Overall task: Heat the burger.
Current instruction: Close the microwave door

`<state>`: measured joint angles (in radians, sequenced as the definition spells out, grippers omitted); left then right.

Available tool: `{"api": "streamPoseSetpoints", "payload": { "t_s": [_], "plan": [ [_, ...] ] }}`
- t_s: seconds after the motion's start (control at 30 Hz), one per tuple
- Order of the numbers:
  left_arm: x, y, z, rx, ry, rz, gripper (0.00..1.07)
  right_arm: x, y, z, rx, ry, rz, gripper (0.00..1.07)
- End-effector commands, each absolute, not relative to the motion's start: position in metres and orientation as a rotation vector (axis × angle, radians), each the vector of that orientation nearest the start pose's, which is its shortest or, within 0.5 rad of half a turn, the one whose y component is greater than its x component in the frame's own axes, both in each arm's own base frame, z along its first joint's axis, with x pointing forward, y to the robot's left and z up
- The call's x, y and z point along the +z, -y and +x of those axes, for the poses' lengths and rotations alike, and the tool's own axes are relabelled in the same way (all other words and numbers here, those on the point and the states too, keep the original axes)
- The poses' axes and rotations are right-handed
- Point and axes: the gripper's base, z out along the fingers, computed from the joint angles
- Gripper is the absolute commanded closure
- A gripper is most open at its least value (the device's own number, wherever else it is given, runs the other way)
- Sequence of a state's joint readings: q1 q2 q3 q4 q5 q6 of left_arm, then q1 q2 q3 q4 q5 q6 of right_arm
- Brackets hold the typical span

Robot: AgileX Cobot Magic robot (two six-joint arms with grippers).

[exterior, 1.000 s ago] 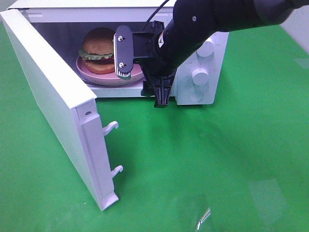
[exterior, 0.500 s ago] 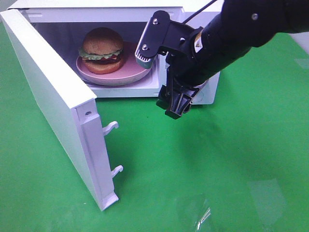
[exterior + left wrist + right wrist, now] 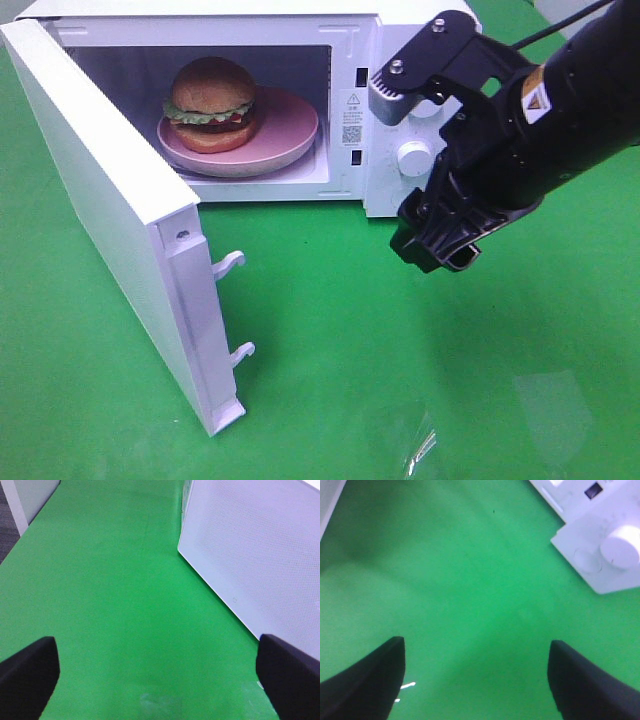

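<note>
The burger, with its golden-brown bun and green lettuce, sits on a pink plate inside the white microwave. The microwave door stands wide open on the left. My right gripper hangs open and holds nothing. It is in front of the microwave's control panel, to the right of the cavity and clear of the plate. The right wrist view shows the right gripper over bare green mat, with the panel's knob beyond. My left gripper is open and holds nothing, beside the door's outer face.
Two white latch hooks stick out from the open door's edge. Knobs sit on the microwave's right panel. A green mat covers the table. A small shiny scrap lies near the front edge.
My right gripper has moved right, away from the microwave cavity, in front of the control panel. The burger and plate stay inside. The left gripper has not visibly moved.
</note>
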<state>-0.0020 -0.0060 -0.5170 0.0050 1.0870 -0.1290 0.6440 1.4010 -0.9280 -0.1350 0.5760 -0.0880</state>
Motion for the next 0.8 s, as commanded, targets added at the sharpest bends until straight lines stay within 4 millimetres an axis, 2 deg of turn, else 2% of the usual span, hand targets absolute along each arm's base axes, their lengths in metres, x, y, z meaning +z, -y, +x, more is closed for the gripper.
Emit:
{"api": "streamPoseSetpoints", "payload": {
  "t_s": [0.03, 0.27, 0.33, 0.57, 0.63, 0.8],
  "plan": [
    [0.281, -0.001, -0.011, -0.071, -2.011, -0.128, 0.06, 0.267, -0.153, 0.217, 0.095, -2.400, -0.919, 0.31],
    [0.281, -0.001, -0.011, -0.071, -2.011, -0.128, 0.06, 0.277, -0.138, 0.198, 0.080, -2.461, -0.879, 0.31],
    [0.281, -0.001, -0.011, -0.071, -2.011, -0.128, 0.06, 0.284, -0.126, 0.184, 0.073, -2.486, -0.853, 0.31],
    [0.281, -0.001, -0.011, -0.071, -2.011, -0.128, 0.06, 0.288, -0.113, 0.166, 0.086, -2.463, -0.836, 0.31],
    [0.281, -0.001, -0.011, -0.071, -2.011, -0.128, 0.06, 0.293, -0.102, 0.151, 0.099, -2.430, -0.818, 0.31],
    [0.281, -0.001, -0.011, -0.071, -2.011, -0.128, 0.06, 0.293, -0.094, 0.142, 0.102, -2.422, -0.812, 0.31]
  ]
}}
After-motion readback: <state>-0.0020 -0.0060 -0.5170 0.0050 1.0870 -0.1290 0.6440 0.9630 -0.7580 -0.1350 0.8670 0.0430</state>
